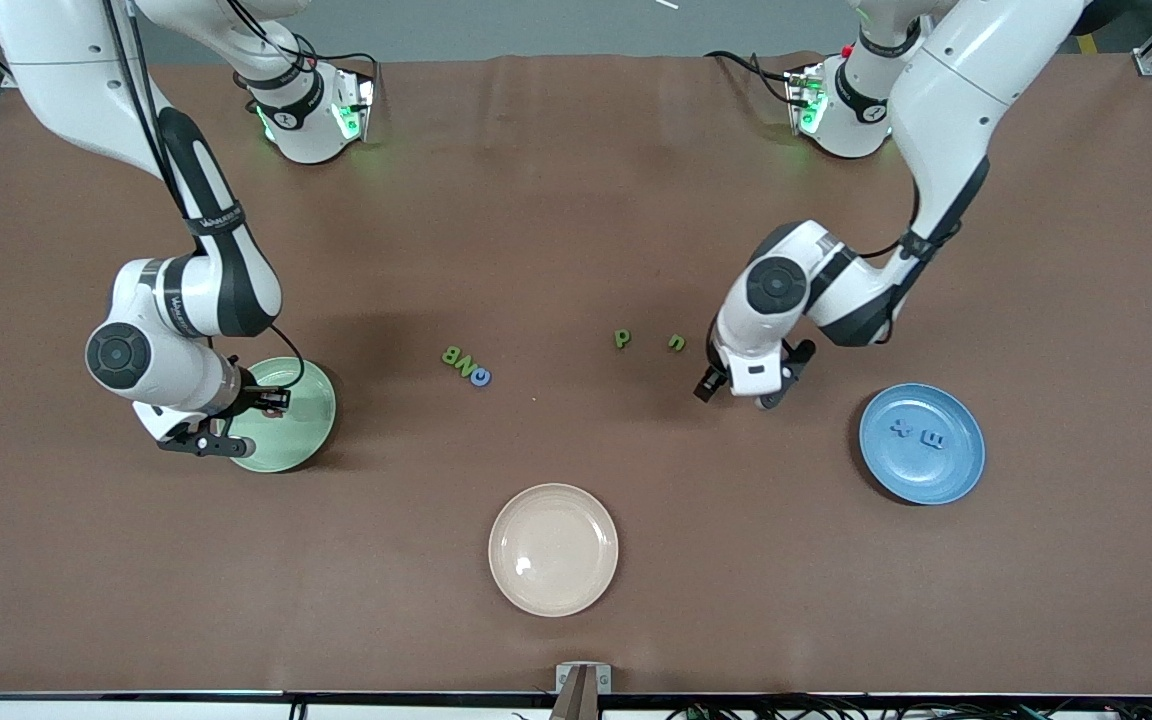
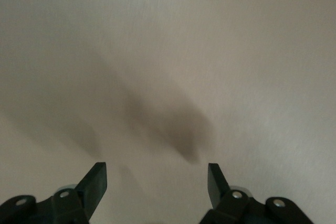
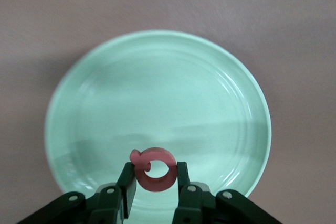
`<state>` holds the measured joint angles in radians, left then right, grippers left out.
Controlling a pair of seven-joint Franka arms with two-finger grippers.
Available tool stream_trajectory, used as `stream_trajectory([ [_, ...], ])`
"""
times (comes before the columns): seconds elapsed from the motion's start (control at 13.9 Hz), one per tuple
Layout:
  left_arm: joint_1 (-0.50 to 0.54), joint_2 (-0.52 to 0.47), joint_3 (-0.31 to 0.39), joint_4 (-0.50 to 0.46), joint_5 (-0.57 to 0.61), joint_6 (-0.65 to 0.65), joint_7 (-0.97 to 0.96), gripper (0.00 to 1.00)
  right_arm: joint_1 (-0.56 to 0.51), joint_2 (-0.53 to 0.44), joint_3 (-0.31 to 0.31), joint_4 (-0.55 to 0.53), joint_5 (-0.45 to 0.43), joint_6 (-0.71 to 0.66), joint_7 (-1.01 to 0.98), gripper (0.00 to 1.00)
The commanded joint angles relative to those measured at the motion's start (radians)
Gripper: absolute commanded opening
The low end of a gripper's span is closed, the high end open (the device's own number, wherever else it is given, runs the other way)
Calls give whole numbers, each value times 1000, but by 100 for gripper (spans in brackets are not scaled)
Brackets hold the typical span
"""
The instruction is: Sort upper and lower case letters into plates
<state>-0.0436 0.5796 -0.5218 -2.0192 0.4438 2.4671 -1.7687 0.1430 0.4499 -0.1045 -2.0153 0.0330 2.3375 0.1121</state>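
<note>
My right gripper point(image 1: 274, 402) hangs over the pale green plate point(image 1: 308, 440) and is shut on the pinkish-red letter point(image 3: 154, 173), held just above the plate's bare inside point(image 3: 157, 93). My left gripper point(image 1: 741, 392) is open and empty point(image 2: 157, 176) low over bare table, between the green "n" point(image 1: 676, 343) and the blue plate point(image 1: 878, 470). A green "p" point(image 1: 621, 338) lies beside the "n". Green "B" point(image 1: 452, 355), green "N" point(image 1: 466, 364) and a blue letter point(image 1: 481, 377) lie clustered mid-table. Two blue letters point(image 1: 901, 429) point(image 1: 933, 438) lie in the blue plate.
A cream-beige plate point(image 1: 553, 549) sits nearest the front camera, mid-table, with nothing in it. The brown table top point(image 1: 576, 200) stretches toward the arm bases.
</note>
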Motion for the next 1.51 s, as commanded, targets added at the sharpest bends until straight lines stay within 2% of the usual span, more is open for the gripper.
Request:
stream_trajectory([
  [0.0, -36, -3, 0, -16, 26, 29, -86, 83, -11, -17, 19, -85, 7, 72, -15, 0],
  [0.36, -87, 12, 0, -36, 26, 53, -167, 77, -7, -10, 22, -95, 15, 66, -12, 3],
  [0.5, -91, 13, 2, -53, 26, 76, -183, 71, -3, -10, 23, -95, 15, 54, -11, 13],
  [0.57, -91, 13, 0, -59, 26, 81, -183, 68, -3, -10, 23, -92, 16, 46, -8, 36],
  [0.65, -93, 13, 2, -59, 26, 81, -183, 64, -2, -11, 23, -88, 19, 37, -5, 89],
  [0.72, -94, 13, 2, -59, 26, 81, -184, 61, -2, -11, 23, -85, 37, 29, -6, 100],
  [0.79, -94, 11, 0, -61, 26, 81, -186, 55, 0, -17, 23, -70, 41, 2, -6, 100],
  [0.86, -93, 13, 2, -61, 26, 81, -186, 44, 1, -20, 23, -28, 42, -50, -3, 100],
  [1.08, -85, 5, 2, -56, 38, 81, -181, 4, 19, -22, 23, 78, 68, -187, 27, 100],
  [1.36, -49, -18, 16, 11, 46, 44, -83, 0, 75, -25, 23, 87, 73, -188, 144, 100],
  [1.44, -6, -21, 13, 46, 47, 3, -31, 0, 93, -23, 23, 87, 73, -184, 179, 100],
])
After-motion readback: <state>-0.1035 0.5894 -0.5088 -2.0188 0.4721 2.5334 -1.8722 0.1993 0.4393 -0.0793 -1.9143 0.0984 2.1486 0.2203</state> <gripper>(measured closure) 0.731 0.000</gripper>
